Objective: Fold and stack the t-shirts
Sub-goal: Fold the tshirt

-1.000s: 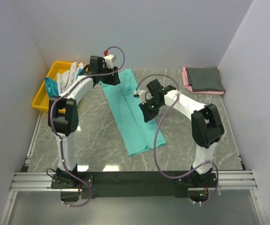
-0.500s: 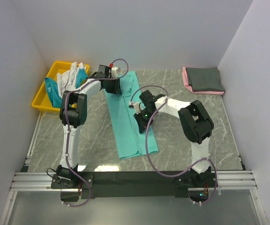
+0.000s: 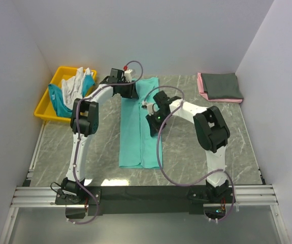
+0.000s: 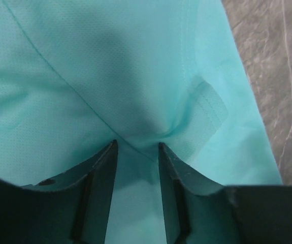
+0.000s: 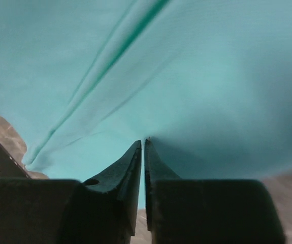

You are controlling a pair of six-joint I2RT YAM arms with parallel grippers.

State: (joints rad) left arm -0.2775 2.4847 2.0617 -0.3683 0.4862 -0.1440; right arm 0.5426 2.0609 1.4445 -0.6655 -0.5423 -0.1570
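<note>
A sea-green t-shirt [image 3: 137, 145] lies folded in a long narrow strip running from the far middle of the table toward the near edge. My left gripper [image 3: 129, 93] is at its far left edge. In the left wrist view its jaws [image 4: 137, 145] stand partly apart with none of the shirt [image 4: 110, 66] caught between them. My right gripper [image 3: 153, 126] sits on the strip's right edge, halfway along. Its jaws [image 5: 143, 141] are nearly together, pinching the shirt [image 5: 196, 66]. A dark grey t-shirt [image 3: 221, 83] lies folded on a pink one [image 3: 202, 87] at the far right.
A yellow bin [image 3: 46, 104] stands at the far left against the wall, holding white [image 3: 74, 84] and teal [image 3: 59, 101] shirts. White walls close in the left, back and right. Grey marble tabletop [image 3: 192, 144] shows on both sides of the strip.
The green strip has swung from a slant to nearly straight, its near end going left. Both grippers shifted with it, the left one moving right and its jaws narrowing.
</note>
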